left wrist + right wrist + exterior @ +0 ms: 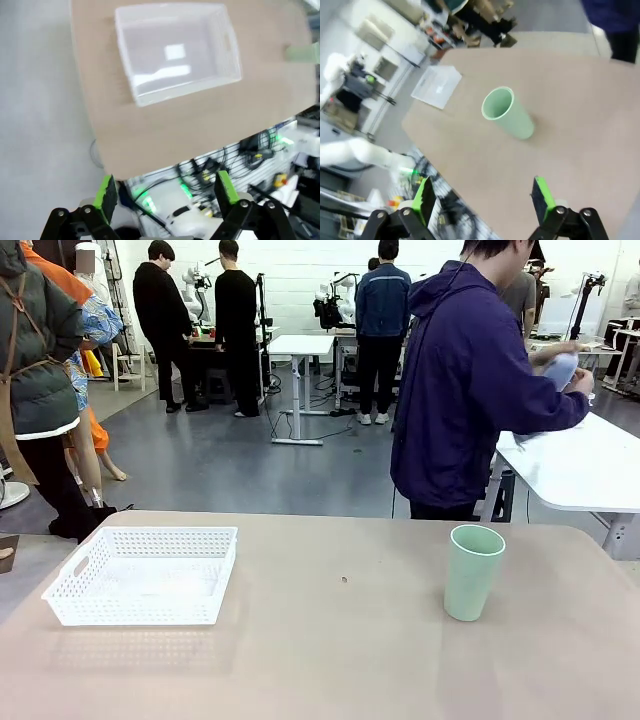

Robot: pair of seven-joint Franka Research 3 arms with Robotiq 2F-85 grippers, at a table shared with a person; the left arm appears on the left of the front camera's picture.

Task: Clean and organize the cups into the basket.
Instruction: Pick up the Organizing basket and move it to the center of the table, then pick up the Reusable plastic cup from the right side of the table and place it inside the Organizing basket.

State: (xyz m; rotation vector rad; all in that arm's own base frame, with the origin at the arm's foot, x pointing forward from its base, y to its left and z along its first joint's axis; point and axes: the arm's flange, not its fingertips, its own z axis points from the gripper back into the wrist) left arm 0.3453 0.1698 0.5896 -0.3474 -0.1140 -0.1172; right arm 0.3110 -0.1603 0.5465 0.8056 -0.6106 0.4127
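One pale mint cup point(473, 571) stands upright on the tan counter point(330, 660) in the front view, toward four o'clock from the counter's middle; the white lattice basket point(140, 610) sits toward eight o'clock, well apart from the cup; beyond the far edge, at about one o'clock, a person point(465, 390) in a purple hooded jacket is turned toward a white table point(585, 465) at three o'clock, both hands on something pale point(560, 370) that I cannot make out.

From the left wrist, the left pincer point(165, 192) hangs at six o'clock, released, its green-padded fingers spread wide and apart from everything; the basket point(185, 89) lies at twelve o'clock on the counter point(190, 130), close to the counter's edge; the cup point(302, 52) is a blurred green sliver at two o'clock, against the picture's right border and apart from the basket; grey floor point(40, 100) runs down the nine o'clock side; cables point(250, 155) and small green lights show at five o'clock, below the counter's edge.

From the right wrist, the right pincer point(482, 199) sits at six o'clock, released, fingers wide; the cup point(512, 117) stands on the counter point(580, 150) toward twelve o'clock of the pincer, its open mouth turned to the lens, clear of both fingers; the white basket lies at ten o'clock of the cup, near the counter's corner; a patch of purple clothing point(615, 12) shows at one o'clock.
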